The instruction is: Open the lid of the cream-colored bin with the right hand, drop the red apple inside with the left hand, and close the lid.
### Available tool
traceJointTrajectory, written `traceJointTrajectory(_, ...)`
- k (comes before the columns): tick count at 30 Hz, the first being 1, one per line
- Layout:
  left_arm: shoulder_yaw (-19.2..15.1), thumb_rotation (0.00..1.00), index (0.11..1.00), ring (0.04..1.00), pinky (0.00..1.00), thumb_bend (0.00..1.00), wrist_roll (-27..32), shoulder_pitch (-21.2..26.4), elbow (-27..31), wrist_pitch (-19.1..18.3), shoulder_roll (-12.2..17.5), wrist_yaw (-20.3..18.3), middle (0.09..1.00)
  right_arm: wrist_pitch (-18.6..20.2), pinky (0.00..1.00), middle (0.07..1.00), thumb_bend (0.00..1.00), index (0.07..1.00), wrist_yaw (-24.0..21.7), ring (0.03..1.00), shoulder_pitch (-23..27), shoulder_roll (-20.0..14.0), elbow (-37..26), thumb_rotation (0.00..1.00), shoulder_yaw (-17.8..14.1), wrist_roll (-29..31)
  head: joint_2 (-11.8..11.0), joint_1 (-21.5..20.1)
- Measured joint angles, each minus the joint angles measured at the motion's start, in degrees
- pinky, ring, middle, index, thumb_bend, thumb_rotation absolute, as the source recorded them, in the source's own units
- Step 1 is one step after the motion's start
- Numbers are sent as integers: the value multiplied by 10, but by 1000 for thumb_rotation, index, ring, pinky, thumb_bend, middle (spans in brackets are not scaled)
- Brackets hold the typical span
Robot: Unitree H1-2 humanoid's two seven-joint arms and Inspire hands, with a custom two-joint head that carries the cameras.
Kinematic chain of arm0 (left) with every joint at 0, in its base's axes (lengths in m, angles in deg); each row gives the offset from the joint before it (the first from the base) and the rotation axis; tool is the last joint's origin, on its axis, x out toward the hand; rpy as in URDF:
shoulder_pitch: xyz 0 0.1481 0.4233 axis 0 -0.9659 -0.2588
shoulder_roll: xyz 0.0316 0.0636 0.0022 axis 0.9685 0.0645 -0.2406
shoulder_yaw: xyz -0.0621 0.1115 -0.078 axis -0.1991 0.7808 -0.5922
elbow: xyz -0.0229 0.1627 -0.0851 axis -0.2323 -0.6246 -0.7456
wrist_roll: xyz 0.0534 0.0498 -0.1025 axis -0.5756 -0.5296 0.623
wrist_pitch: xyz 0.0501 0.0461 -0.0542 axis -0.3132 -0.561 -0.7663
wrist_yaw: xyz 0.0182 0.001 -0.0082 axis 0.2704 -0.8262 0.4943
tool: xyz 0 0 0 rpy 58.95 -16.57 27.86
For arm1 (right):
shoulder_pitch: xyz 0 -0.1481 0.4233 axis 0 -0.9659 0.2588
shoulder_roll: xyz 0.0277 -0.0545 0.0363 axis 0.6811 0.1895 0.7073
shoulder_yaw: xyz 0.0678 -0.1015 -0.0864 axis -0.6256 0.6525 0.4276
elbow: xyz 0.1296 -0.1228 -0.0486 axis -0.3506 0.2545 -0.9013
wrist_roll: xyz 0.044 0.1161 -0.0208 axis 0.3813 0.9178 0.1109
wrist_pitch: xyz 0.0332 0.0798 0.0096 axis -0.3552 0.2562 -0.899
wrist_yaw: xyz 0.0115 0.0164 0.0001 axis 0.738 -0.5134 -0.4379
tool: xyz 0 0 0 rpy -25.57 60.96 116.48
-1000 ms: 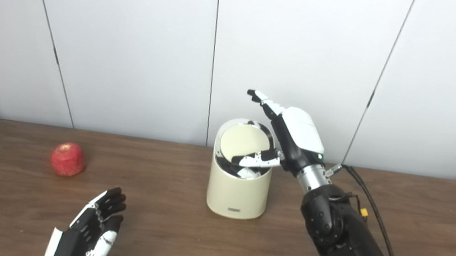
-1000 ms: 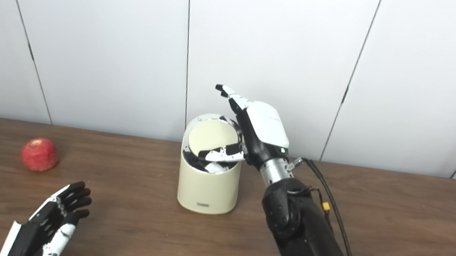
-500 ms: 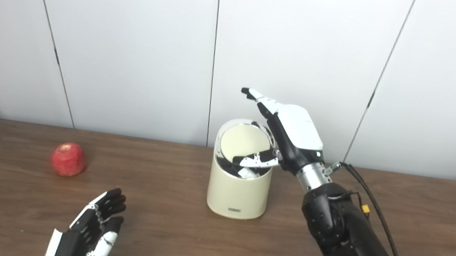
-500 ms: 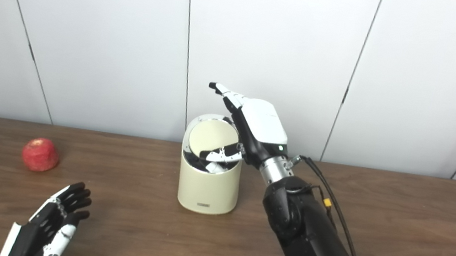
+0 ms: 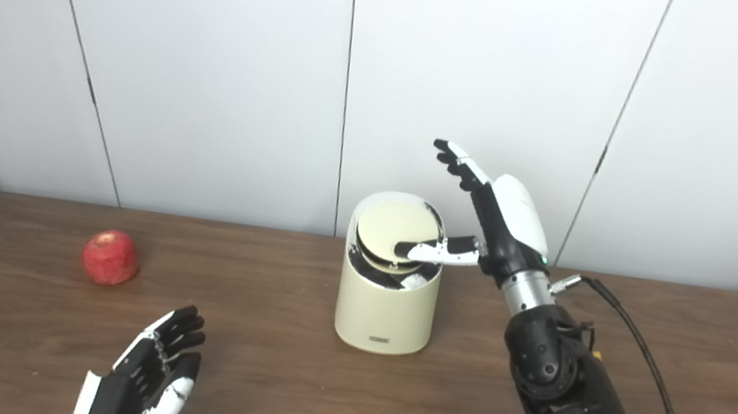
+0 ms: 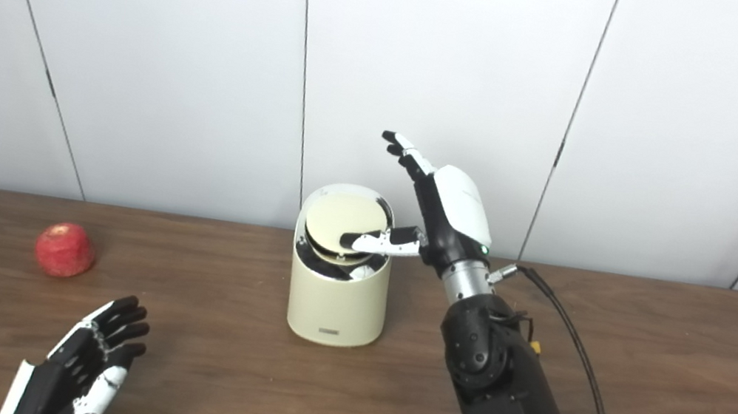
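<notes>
Cream-coloured plastic: bin (image 5: pixel 385 307), a short upright cylinder near the centre of the tabletop (image 5: pixel 685 380), its small label facing the camera. Lid (image 5: pixel 396 235): a cream disc set in the bin's slanted mouth, tilted, with a dark gap showing along its lower front edge. Judged partly open at best; whether the gap would pass an apple cannot be told from here.

Right hand (image 5: pixel 498 217): at about 2 o'clock from the bin's mouth, palm side toward the bin. Fingers spread and raised above the rim, holding nothing. The thumb (image 5: pixel 436 252) reaches in level over the lid; it looks to rest on the disc, though contact is not certain. No grasp on the lid is visible.

Red apple (image 5: pixel 110 257): on the tabletop at about 9 o'clock from the bin, well apart from it, untouched.

Left hand (image 5: pixel 149 380): low at about 7 o'clock from the bin, palm facing inward above the tabletop, fingers apart and empty. It lies at about 5 o'clock from the apple, near it but not touching.

Status, as judged:
- Lid opening: under way, not clearly complete.
- Apple pickup by the left hand: not begun.
- Drop into the bin: outstanding.
- Lid closing: outstanding.

Background: white wall panels (image 5: pixel 213 61) behind the tabletop; a black cable (image 5: pixel 643 358) trails from the right wrist.
</notes>
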Motion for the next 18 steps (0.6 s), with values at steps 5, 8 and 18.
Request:
traceJointTrajectory(5, 0, 370, 853, 799, 741, 333, -9, 0, 0, 0, -1, 0, 828, 17, 750, 855, 665, 901, -3, 839, -9, -1, -17, 304, -19, 14, 0, 0)
traceJointTrajectory(8, 1, 343, 858, 807, 754, 327, -9, 0, 0, 0, -1, 0, 830, 30, 753, 840, 637, 889, -7, 830, -25, -7, -35, 352, -25, 17, 3, 0)
traceJointTrajectory(18, -1, 363, 862, 809, 756, 321, -7, -3, 1, 0, 0, -1, 834, 84, 708, 852, 593, 887, -54, 828, -139, -37, -144, 494, -64, 53, 9, -9)
